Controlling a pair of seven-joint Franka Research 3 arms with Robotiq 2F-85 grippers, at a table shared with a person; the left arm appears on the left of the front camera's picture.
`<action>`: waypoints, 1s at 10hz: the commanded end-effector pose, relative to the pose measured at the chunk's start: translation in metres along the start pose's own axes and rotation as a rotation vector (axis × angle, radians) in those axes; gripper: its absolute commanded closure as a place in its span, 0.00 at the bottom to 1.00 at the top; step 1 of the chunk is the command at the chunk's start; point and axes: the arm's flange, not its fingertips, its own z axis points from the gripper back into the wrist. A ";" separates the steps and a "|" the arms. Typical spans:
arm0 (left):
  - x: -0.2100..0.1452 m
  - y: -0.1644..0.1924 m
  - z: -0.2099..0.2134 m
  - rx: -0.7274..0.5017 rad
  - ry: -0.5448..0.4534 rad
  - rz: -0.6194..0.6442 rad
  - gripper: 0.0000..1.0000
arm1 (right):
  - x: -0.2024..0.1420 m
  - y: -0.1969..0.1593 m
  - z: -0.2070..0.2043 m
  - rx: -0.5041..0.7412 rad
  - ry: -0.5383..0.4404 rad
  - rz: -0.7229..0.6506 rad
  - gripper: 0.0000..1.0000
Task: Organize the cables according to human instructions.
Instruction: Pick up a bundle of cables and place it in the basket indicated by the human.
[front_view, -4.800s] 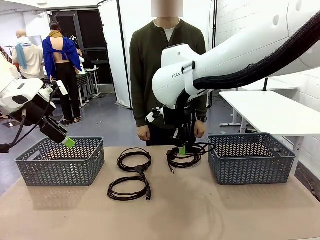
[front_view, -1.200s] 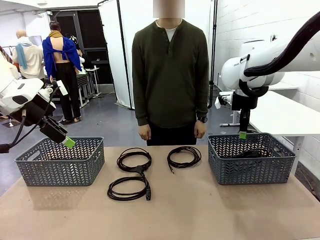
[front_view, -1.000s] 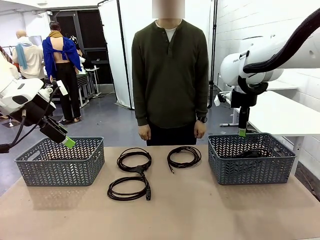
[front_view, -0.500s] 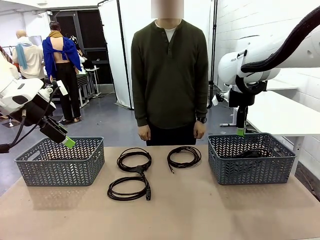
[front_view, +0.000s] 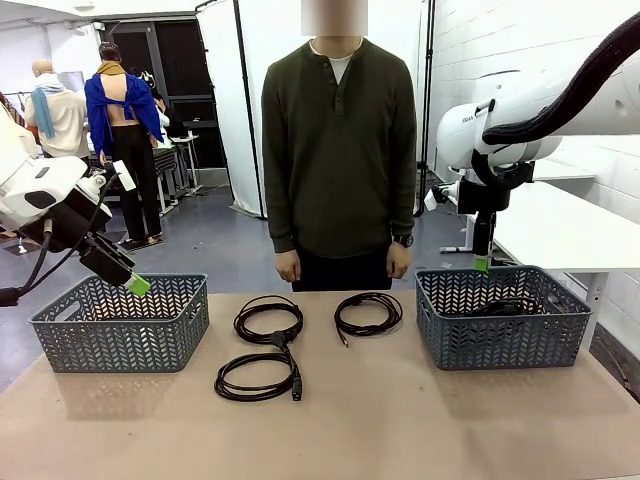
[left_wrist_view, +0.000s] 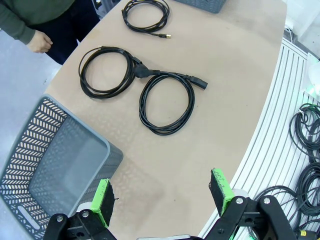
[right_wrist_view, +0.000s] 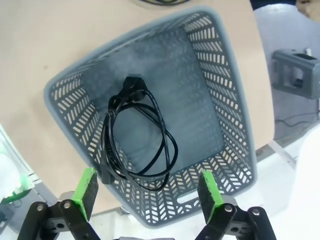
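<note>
On the tan bench (front_view: 400, 420) a grey lattice basket stands at each end, the left basket (front_view: 120, 335) and the right basket (front_view: 500, 335) well apart. Behind the right basket is a white table (front_view: 560, 225). Farther back stands what is perhaps a fabric screen (front_view: 250, 100).

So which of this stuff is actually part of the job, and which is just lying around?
Part of the job:
- coiled cable in the right basket
- far-left cable, near cable and far-right cable on the table
- left basket, right basket

Just lying about:
- white side table
- loose cables off the table
- person in the olive shirt (just standing by)
</note>
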 end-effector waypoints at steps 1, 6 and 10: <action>-0.001 0.002 0.001 -0.006 -0.005 0.000 0.00 | 0.001 0.034 0.010 -0.026 -0.081 -0.043 0.00; -0.001 0.002 0.001 -0.006 -0.005 0.000 0.00 | 0.010 0.120 0.010 -0.040 -0.290 -0.079 0.00; -0.001 0.002 0.001 -0.006 -0.005 0.000 0.00 | 0.030 0.182 0.005 0.052 -0.402 -0.040 0.00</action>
